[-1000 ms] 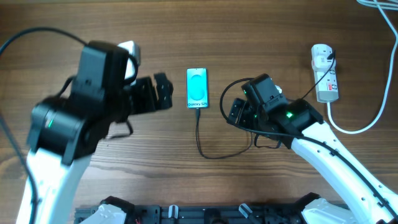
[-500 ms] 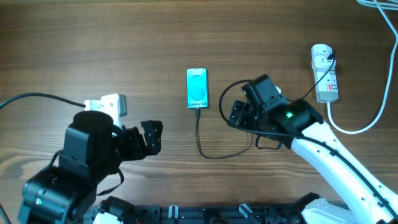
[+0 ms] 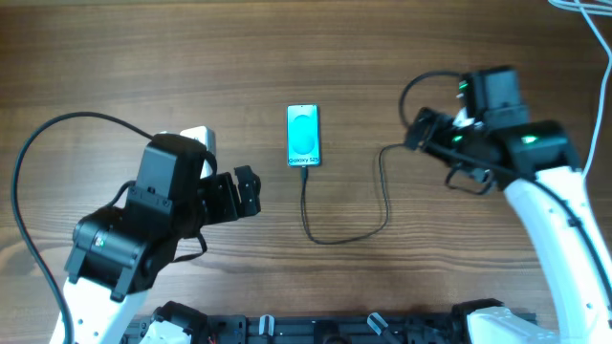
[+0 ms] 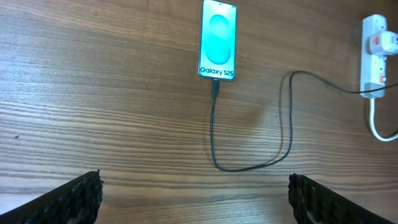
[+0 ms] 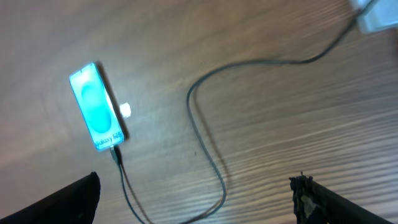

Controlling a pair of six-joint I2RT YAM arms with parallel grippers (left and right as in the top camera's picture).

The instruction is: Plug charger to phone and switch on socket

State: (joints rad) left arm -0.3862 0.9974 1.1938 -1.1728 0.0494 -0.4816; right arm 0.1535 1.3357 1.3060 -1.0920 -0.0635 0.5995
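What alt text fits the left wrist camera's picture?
A turquoise-screened smartphone lies on a brown wooden table, a thin black charger cable looping from its bottom edge to a white power strip. Black fingertips of the open left hand frame the bottom.

A dark brown wooden worktop (image 3: 143,57) fills the overhead view, its grain running side to side in long streaks; in the left wrist view the wood looks paler nearer the camera; a black rail (image 3: 316,331) with small pale fittings lies along the near edge; the right wrist view shows the wood blurred.
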